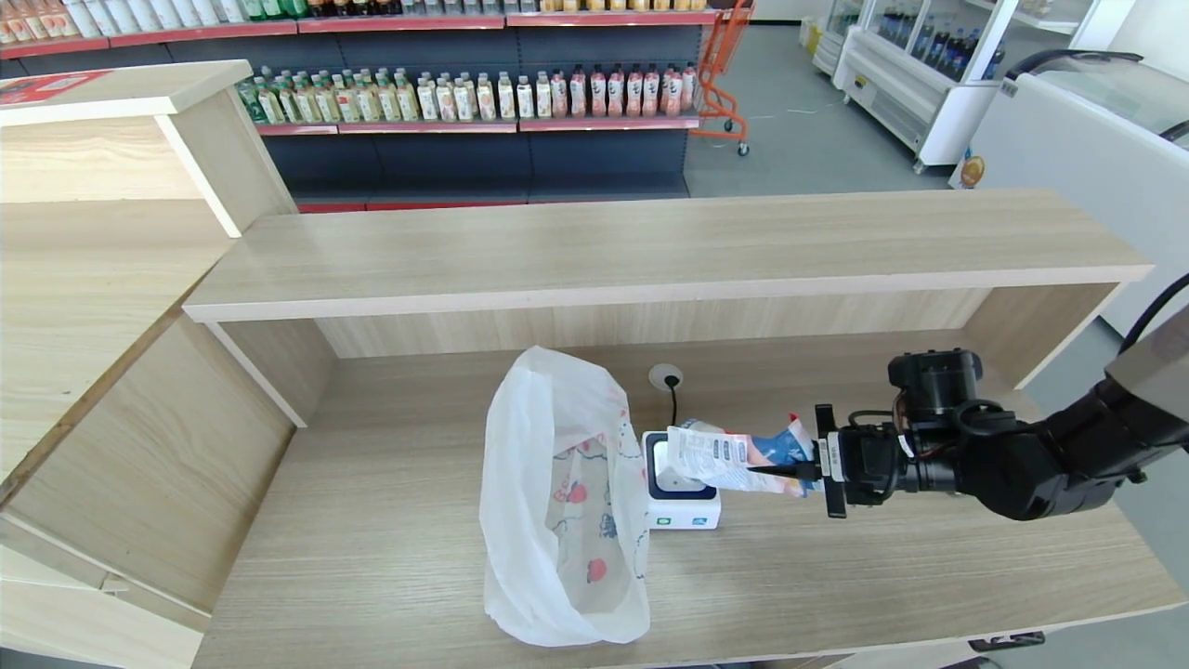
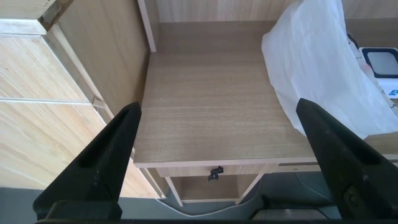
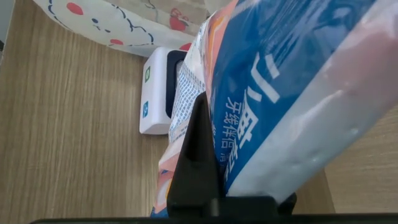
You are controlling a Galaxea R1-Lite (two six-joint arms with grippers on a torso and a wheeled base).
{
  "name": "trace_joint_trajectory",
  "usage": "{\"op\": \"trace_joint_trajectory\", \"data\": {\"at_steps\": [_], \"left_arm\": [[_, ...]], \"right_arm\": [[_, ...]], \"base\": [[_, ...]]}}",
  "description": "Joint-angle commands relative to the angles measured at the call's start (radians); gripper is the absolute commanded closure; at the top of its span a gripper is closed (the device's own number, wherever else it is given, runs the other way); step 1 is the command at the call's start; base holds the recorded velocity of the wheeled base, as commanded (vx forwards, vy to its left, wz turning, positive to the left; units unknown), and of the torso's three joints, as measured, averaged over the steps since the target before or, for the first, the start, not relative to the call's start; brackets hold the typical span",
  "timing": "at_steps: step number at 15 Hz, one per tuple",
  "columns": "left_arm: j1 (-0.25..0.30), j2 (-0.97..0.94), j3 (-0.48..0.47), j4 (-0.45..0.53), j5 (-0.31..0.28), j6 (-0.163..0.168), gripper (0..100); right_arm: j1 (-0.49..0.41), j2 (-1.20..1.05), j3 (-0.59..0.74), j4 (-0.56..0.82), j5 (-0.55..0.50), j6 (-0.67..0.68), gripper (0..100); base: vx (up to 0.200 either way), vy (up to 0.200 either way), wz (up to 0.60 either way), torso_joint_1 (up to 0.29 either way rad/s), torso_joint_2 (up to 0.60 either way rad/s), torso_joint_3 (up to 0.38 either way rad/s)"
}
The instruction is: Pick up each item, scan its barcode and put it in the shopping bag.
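here the packet (image 1: pixel 734 455) sits clamped between the right jaws, above the scanner (image 1: pixel 683 509).

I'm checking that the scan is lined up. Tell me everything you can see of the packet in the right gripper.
The packet is a soft, glossy plastic pouch, printed blue, white and orange-pink, with a white panel of print at its far end. The right gripper holds it by one end, jaws shut on it, lying roughly level above the white scanner on the counter, beside the shopping bag. Whether it touches the scanner cannot be told.
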Motion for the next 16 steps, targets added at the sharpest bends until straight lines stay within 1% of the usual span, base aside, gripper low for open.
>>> {"op": "trace_joint_trajectory", "data": {"at_steps": [1,5,9,12,14,16], "left_arm": [[0.0,0.0,0.0,0.0,0.0,0.0,0],[0.0,0.0,0.0,0.0,0.0,0.0,0],[0.0,0.0,0.0,0.0,0.0,0.0,0],[0.0,0.0,0.0,0.0,0.0,0.0,0],[0.0,0.001,0.0,0.0,0.0,0.0,0],[0.0,0.001,0.0,0.0,0.0,0.0,0]], "right_arm": [[0.008,0.038,-0.032,0.0,0.0,0.002,100],[0.041,0.103,-0.099,-0.005,0.0,0.022,100],[0.045,0.14,-0.141,-0.007,0.0,0.026,100],[0.044,0.137,-0.141,-0.007,0.0,0.028,100],[0.042,0.114,-0.131,-0.007,0.002,0.055,100],[0.019,-0.004,-0.043,-0.005,0.005,0.18,100]], "base": [[0.0,0.0,0.0,0.0,0.0,0.0],[0.0,0.0,0.0,0.0,0.0,0.0],[0.0,0.0,0.0,0.0,0.0,0.0],[0.0,0.0,0.0,0.0,0.0,0.0],[0.0,0.0,0.0,0.0,0.0,0.0],[0.0,0.0,0.0,0.0,0.0,0.0]]}}
